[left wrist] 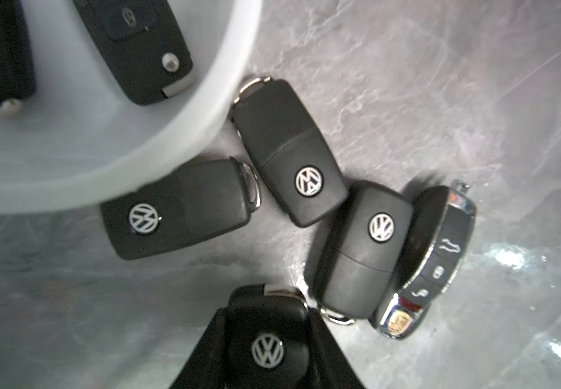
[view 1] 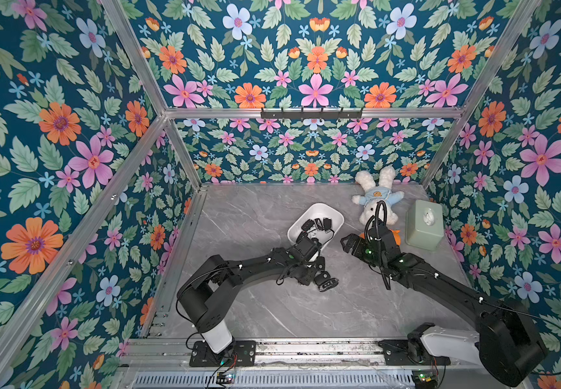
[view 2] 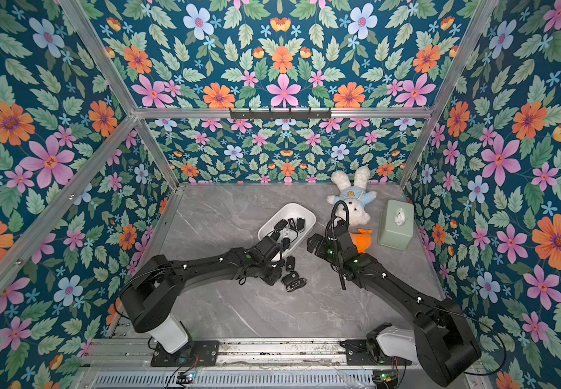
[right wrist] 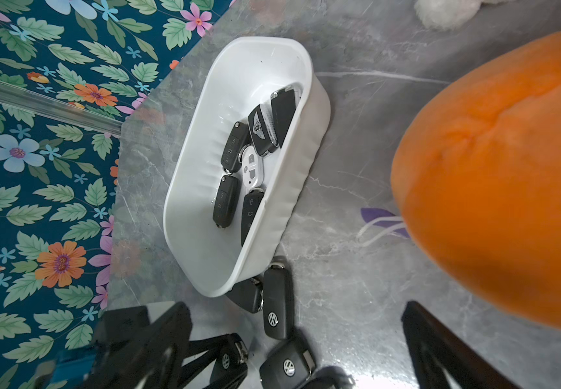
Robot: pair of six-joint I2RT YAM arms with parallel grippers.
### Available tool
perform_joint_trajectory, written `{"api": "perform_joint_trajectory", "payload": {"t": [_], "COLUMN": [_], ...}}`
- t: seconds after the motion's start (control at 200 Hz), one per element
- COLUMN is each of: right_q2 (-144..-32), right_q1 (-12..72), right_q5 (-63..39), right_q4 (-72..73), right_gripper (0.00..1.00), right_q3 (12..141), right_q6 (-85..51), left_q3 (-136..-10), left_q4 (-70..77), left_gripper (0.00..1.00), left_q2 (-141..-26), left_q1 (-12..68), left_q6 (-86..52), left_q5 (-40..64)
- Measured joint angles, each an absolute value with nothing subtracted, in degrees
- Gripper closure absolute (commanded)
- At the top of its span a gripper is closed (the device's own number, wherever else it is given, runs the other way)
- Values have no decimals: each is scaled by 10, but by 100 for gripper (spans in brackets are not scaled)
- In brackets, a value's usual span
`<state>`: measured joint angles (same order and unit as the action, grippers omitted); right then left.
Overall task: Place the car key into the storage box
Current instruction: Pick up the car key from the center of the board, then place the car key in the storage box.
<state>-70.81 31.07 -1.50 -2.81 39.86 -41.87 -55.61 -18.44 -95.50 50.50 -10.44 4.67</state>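
Left tool: we see the left tool (left wrist: 267,331) closed narrow on the car key (left wrist: 267,350), with a black finger (left wrist: 205,367) along each long side.
Car key: black, with its round silver badge facing up. It is outside the storage box, just near of the box's near end and close to the loose keys. We cannot tell whether it rests on the desk or hangs above it.
Storage box: in both top views the white storage box (view 1: 333,211) (view 2: 302,209) stands mid-desk, its length slanting from near left to far right.
Inside the box: we make out several black keys (right wrist: 227,205) and one white key (right wrist: 251,168).
Loose keys: one black badge key (left wrist: 178,208) is partly under the box rim. Another (left wrist: 289,151) lies just beside the box wall. A third (left wrist: 363,249) touches a chrome-edged key (left wrist: 441,262).
Right tool: the right tool (view 1: 349,244) hovers to the right of the box with its jaws wide, gripping nothing.
Orange plush: the orange plush (right wrist: 491,168) sits just right of the right tool.
Rabbit: a white plush rabbit (view 1: 375,198) in a light-blue top lies at the far right of the desk.
Tissue box: a pale green tissue box (view 1: 424,225) stands by the right edge, near the rabbit.
Desk: the desk (view 1: 255,310) has a grey marble pattern.
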Motion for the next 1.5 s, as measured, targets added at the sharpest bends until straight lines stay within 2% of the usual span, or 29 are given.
{"api": "perform_joint_trajectory", "payload": {"t": [0.41,0.605,0.865,1.5], "right_q2": [-707,-708,-715,-732], "right_q1": [311,311,311,310], "right_q5": [-21,-21,-30,-32], "right_q4": [-18,-16,-15,-16], "right_gripper": [1,1,1,1], "right_q3": [398,398,401,427], "right_q6": [-419,-419,-419,-412], "left_q3": [-564,-592,-645,-821], "left_q4": [-192,-188,-148,-121], "left_gripper": [69,69,69,69], "left_q2": [-871,-868,-919,-1133], "left_q1": [476,456,442,404], "left_q6": [-106,-111,-131,-114], "left_q5": [46,48,46,16]}}
